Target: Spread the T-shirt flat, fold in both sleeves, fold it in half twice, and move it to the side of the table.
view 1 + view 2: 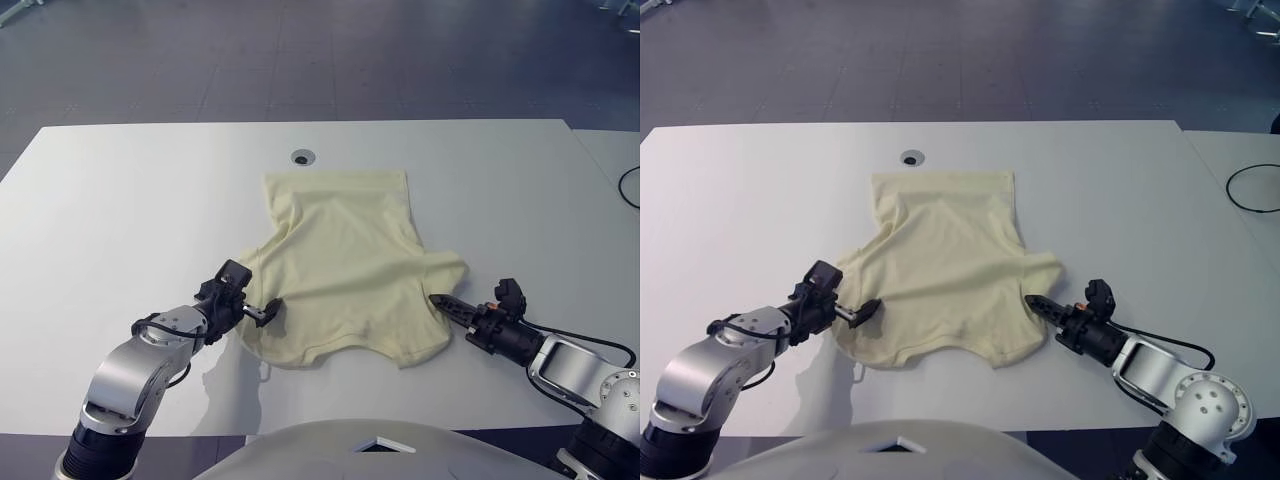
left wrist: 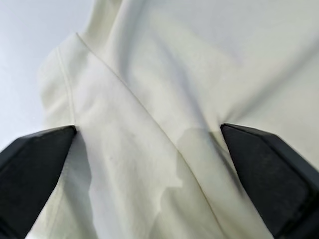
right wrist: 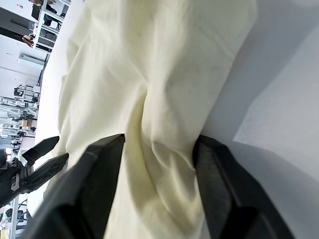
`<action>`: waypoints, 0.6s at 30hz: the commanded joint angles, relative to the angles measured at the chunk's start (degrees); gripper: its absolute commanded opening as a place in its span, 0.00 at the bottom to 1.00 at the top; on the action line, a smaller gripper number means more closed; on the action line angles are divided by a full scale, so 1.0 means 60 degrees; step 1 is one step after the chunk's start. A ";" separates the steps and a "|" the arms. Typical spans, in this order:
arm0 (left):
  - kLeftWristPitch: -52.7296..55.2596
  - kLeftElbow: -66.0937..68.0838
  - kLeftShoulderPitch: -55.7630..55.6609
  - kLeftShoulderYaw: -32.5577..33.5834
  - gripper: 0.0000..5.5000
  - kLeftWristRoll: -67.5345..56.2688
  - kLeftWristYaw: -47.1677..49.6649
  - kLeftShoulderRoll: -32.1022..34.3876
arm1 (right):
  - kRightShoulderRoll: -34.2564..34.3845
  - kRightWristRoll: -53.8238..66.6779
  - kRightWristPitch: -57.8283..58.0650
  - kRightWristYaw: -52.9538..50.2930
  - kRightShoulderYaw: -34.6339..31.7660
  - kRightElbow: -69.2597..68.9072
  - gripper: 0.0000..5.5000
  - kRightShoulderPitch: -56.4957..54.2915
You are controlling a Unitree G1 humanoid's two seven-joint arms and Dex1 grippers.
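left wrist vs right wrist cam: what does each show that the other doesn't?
Left wrist: the left end effector up close, open over a diagonal seam of the T-shirt. Right wrist: the right end effector, open astride a bunched ridge of cloth, the left one farther off, shelving behind. Both: the cream T-shirt on the white table.

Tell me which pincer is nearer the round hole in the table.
Left. The left pincer is at the T-shirt's near left edge, nearly in line with the hole; the right pincer is at its near right edge, farther off sideways.
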 commanded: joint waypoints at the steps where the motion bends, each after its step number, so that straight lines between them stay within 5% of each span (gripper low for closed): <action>1: 0.0231 0.0096 0.0115 -0.0035 0.98 0.0206 0.0095 0.0024 | -0.0041 0.0082 0.0334 -0.0585 -0.0072 0.0239 0.33 0.0110; 11: 0.0422 -0.0246 0.0490 0.0064 0.98 0.0126 0.0276 -0.0094 | -0.0264 0.1551 0.0275 -0.1646 -0.0075 0.0141 0.01 -0.0391; 18: 0.0507 -0.0396 0.0672 0.0127 0.98 0.0128 0.0344 -0.0131 | -0.1503 0.4450 -0.1379 -0.3464 0.1062 -0.0076 0.00 0.0013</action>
